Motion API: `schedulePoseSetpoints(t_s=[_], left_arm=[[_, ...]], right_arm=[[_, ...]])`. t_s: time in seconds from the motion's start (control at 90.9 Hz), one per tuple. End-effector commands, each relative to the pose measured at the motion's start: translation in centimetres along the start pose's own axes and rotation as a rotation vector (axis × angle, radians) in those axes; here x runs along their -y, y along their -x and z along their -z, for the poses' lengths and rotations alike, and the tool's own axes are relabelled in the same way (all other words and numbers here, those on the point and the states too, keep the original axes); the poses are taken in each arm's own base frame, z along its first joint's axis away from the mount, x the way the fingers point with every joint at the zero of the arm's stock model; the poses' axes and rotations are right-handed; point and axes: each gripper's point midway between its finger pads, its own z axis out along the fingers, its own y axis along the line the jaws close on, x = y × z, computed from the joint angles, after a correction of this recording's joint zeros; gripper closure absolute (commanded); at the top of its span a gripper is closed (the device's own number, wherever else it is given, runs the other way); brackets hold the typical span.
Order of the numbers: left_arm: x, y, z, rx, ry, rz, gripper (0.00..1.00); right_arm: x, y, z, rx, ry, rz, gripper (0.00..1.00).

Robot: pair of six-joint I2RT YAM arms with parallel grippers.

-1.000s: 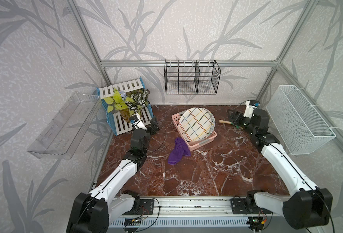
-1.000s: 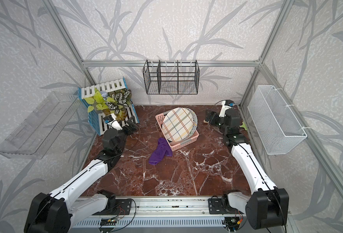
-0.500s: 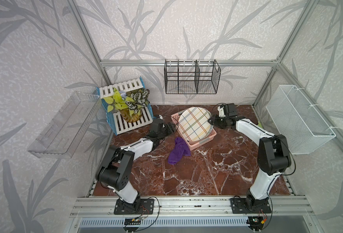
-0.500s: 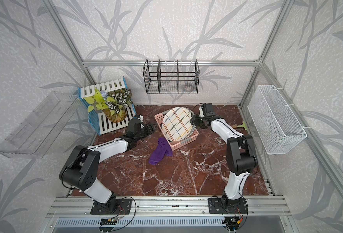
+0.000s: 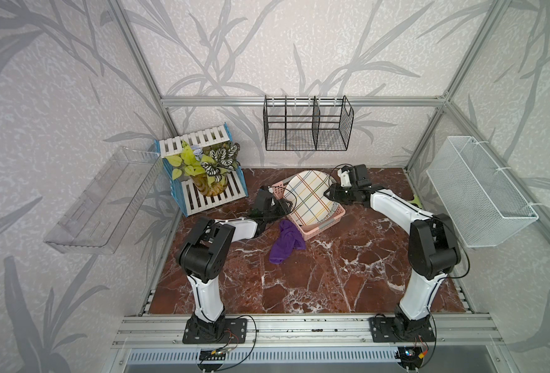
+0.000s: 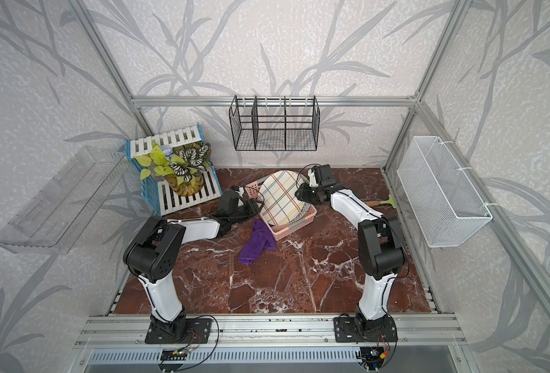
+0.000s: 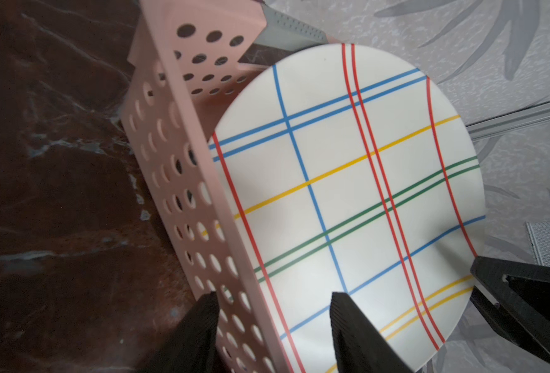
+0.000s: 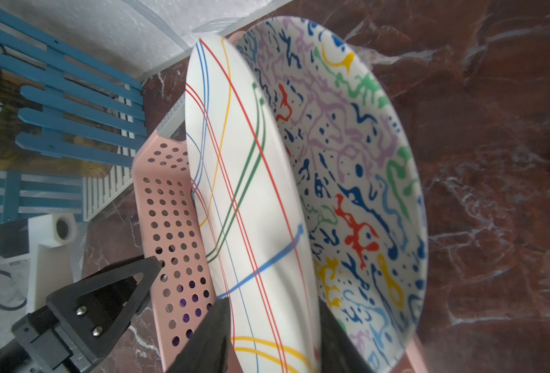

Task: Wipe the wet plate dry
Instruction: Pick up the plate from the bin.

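In both top views the plaid plate [image 5: 309, 197] stands tilted on edge in the pink perforated basket [image 5: 323, 226], a little above the middle of the frame, on the red marble table [image 5: 331, 274]. A splatter-patterned plate [image 8: 364, 161] leans just behind it in the same basket. The right gripper [image 8: 273, 305] reaches in from the right of the frame and pinches the plaid plate's rim, with one finger on its face and the other between the two plates. The left gripper [image 7: 272, 295] reaches in from the left, its fingers astride the basket wall and the plate's lower edge. Whether they press on either, I cannot tell. A crumpled purple cloth [image 5: 286, 242] lies on the marble just beside the basket's near corner, below the plate in the frame and clear of both sets of fingers.
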Motion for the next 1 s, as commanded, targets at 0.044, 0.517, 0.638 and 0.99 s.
schedulePoseSetpoints(t_s=[0.044,0.517,0.638,0.99], left_arm=[[1.9,0.6,-0.3,0.017,-0.074,-0.041,0.41],[1.6,-2.1,7.2,0.073,0.084,-0.228,0.40],[1.4,-4.9,10.6,0.102,0.220,-0.370,0.39],[-2.1,-10.5,7.6,-0.067,0.358,-0.510,0.39]], right_arm=[[-5.6,0.0,0.8,0.048,0.183,0.019,0.56],[-5.1,-0.7,-0.6,0.102,0.152,-0.041,1.00],[-5.9,-0.3,2.3,0.160,0.154,-0.014,1.00],[-7.4,-1.4,10.6,0.250,0.160,0.041,1.00]])
